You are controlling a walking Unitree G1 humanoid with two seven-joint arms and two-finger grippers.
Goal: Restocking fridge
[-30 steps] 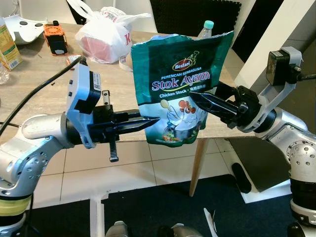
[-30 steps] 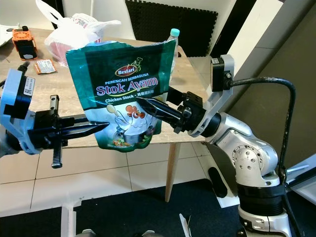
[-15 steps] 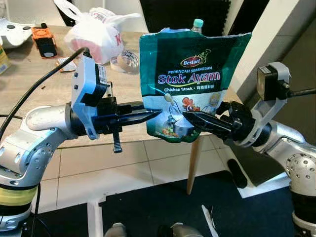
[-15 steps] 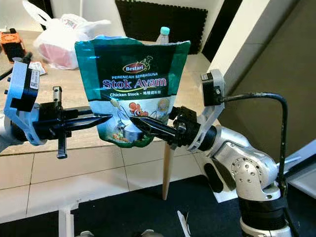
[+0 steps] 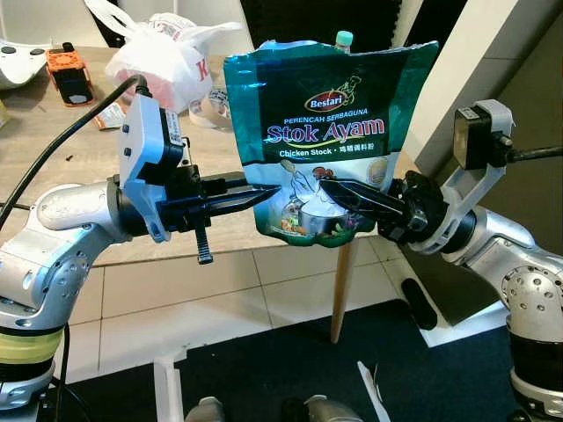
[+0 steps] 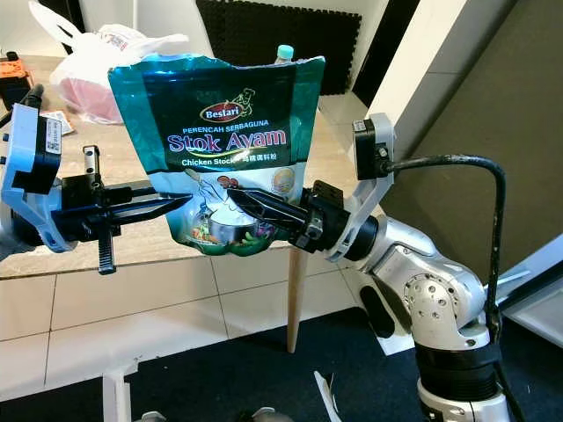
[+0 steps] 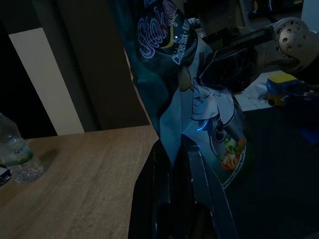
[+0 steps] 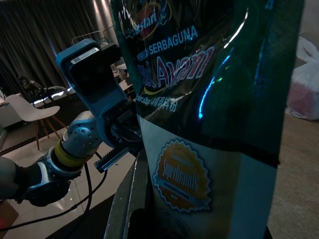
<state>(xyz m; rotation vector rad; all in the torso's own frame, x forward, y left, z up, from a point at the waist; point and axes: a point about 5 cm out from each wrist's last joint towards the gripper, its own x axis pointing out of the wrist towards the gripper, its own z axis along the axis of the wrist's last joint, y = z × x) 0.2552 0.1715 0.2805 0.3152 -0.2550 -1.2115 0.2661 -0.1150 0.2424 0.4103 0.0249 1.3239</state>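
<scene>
The pouch (image 5: 327, 145) of chicken stock stood upright in the air in front of the robot, out past the near edge of the tabletop (image 5: 79, 145) and above the tiled floor (image 5: 220, 290). Both grippers held it low down. The left gripper (image 5: 268, 194) was closed on the pouch's lower left edge, its fingers pinching the seam, as the left wrist view showed. The right gripper (image 5: 327, 187) was closed on the lower front of the pouch from the other side, its black fingers laid across the printed picture near the bottom.

The step in hand looked like passing the pouch from the left gripper to the right one, with the fridge not in sight. To do that well, the two grippers should move as one until the left one lets go, since pulling them apart could tear the seam or drag the pouch out of one grip. All the hold was near the bottom, so the tall top could flop over; keeping it upright and turning slowly would help. A white plastic bag (image 5: 171, 54), a bottle (image 5: 342, 40) and an orange device (image 5: 69, 72) lay on the tabletop behind, well clear of the pouch.
</scene>
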